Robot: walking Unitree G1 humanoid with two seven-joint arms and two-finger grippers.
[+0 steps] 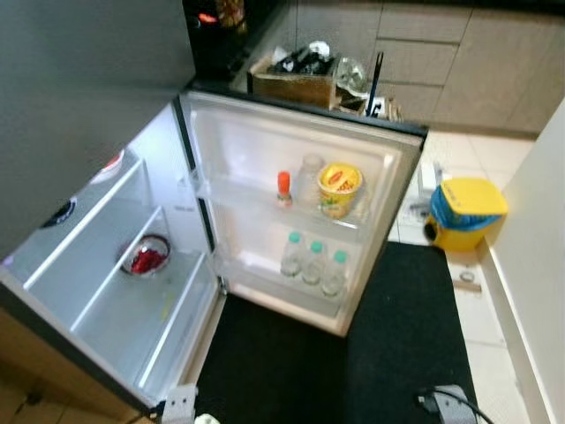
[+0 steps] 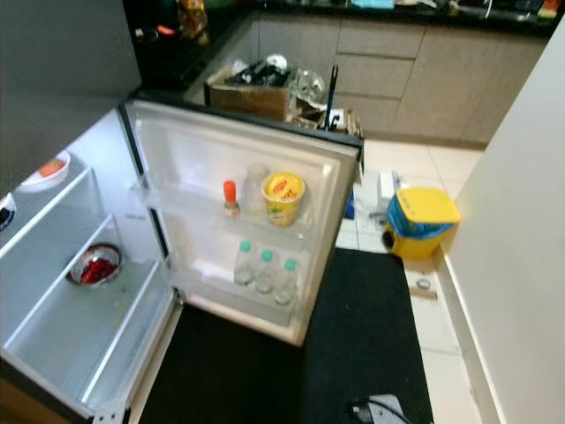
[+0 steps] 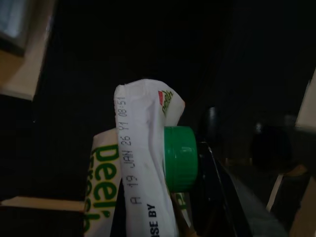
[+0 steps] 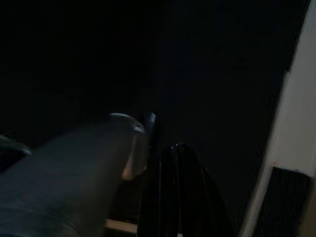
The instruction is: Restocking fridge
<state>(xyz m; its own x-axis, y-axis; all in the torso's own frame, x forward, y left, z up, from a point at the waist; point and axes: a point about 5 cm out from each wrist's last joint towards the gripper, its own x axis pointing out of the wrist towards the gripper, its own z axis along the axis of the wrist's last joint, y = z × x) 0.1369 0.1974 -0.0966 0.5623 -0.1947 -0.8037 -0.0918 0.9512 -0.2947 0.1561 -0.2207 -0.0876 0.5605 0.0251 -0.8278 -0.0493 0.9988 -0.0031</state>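
The small fridge (image 1: 106,300) stands open at my left, its door (image 1: 388,150) swung wide ahead of me. In the left wrist view my left gripper (image 3: 163,212) is shut on a white juice carton (image 3: 140,163) with green lettering and a green screw cap (image 3: 180,158); one black finger (image 3: 217,197) lies along its side. The door's lower rack holds three clear water bottles (image 1: 313,263). Its upper rack has a yellow tub (image 1: 340,188) and an orange-capped bottle (image 1: 283,190). My right gripper (image 4: 178,192) hangs shut in the dark, holding nothing.
A bowl of red food (image 1: 148,256) sits on a fridge shelf, with a plate (image 1: 108,165) on the shelf above. A black mat (image 1: 406,336) covers the floor before the fridge. A yellow bin (image 1: 466,212) stands at the right wall, and a cardboard box (image 1: 296,79) sits behind the door.
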